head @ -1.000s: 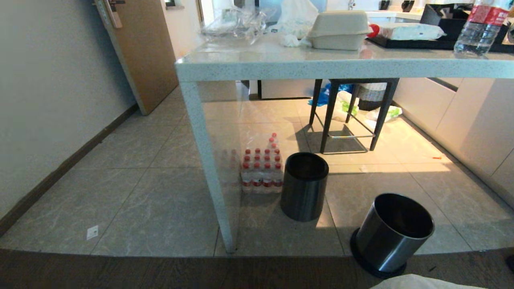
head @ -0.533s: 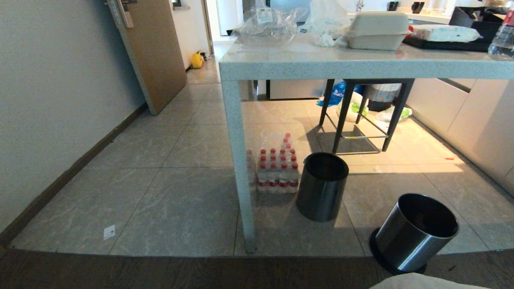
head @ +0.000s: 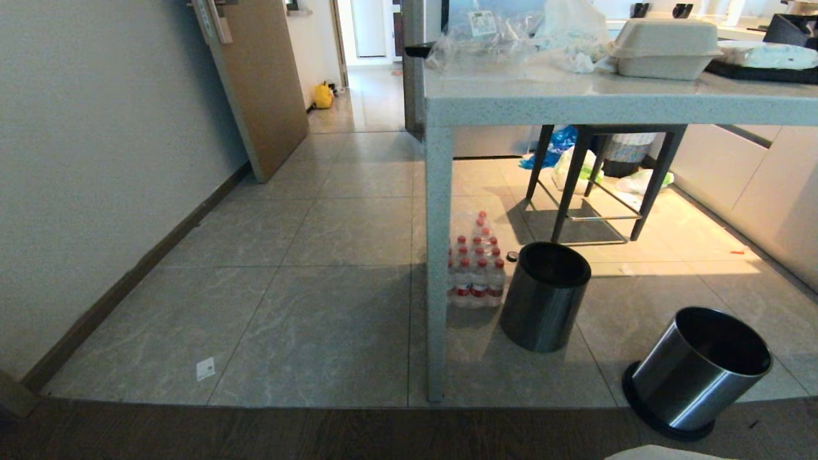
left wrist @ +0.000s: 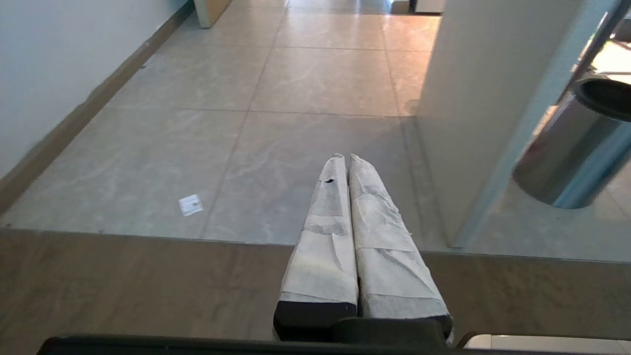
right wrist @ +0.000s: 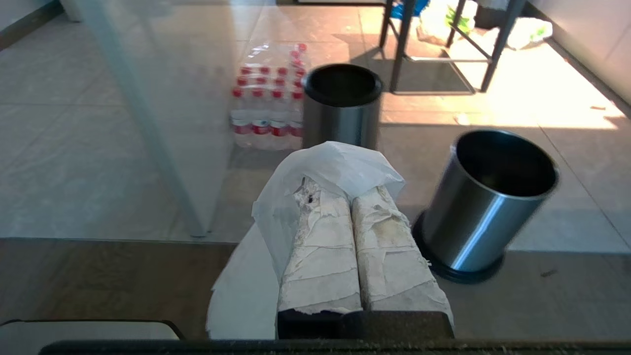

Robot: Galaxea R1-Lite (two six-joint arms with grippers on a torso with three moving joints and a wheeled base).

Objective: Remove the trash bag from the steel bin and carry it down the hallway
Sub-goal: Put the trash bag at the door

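At the edge of a tiled kitchen floor, where dark wood flooring (head: 255, 434) meets grey marbled tile, the right gripper (right wrist: 351, 195) is clamped on the trash bag (right wrist: 325, 170), its two wrapped fingers pressed together with the white plastic bunched over the tips. The bag trails back past the gripper at 7 o'clock in the right wrist view; how far it hangs is cut off by the frame, and no handles or print can be made out. In the head view only a pale sliver at the bottom edge, at 5 o'clock, may be that bag; neither arm appears there.

The steel bin (head: 700, 370) stands tilted at 4 o'clock in the head view, on its black base, its mouth dark and its inside hard to read. A second, darker bin (head: 543, 303) stands upright beside a wrapped pack of red-capped bottles (head: 476, 268), partly hidden behind the white table leg (head: 436, 268).

The left gripper (left wrist: 343, 158) hangs over the floor seam with its wrapped fingers together and nothing between them; a small white scrap (left wrist: 190, 205) lies on the tile near it.

The hallway (head: 374, 96) opens at 12 o'clock past a brown door (head: 265, 83), its far end bright but plainly visible. A stool (head: 597, 179) half hides blue and white bags (head: 572, 166) under the table (head: 607, 102), whose right end runs out of frame.
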